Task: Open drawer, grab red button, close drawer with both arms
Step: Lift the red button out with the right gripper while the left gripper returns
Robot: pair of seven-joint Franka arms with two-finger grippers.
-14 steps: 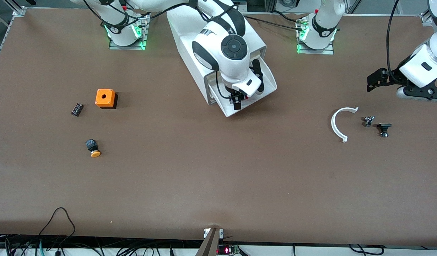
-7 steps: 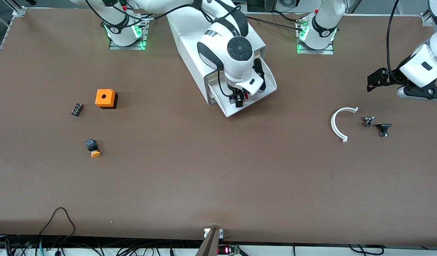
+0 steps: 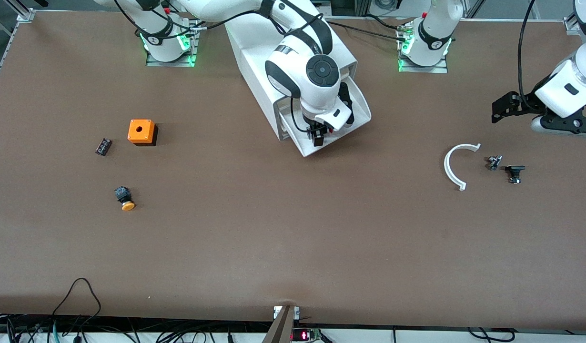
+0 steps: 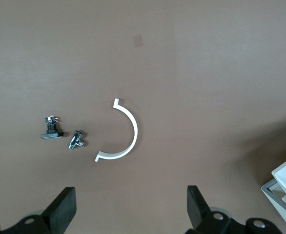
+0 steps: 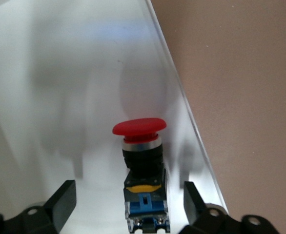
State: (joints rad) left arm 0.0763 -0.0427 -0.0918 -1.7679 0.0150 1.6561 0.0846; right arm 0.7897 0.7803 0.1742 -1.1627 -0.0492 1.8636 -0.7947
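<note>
Brown worktop [image 3: 293, 228] carries the cabinet's pulled-out drawer [image 3: 362, 107]; right claw [image 5: 128, 204] spread open around the button [image 5: 140, 165]; left claw [image 4: 128, 212] waits open over the worktop.

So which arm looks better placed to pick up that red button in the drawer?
The right: its gripper hangs open over the drawer, fingers either side of the red button. The left gripper waits open above the white arc.

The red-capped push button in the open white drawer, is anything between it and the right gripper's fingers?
Nothing visible. The red-capped push button with a black body lies alone on the floor of the open white plastic drawer, between the right gripper's open fingers. The left gripper waits, open, over the brown table.
</note>
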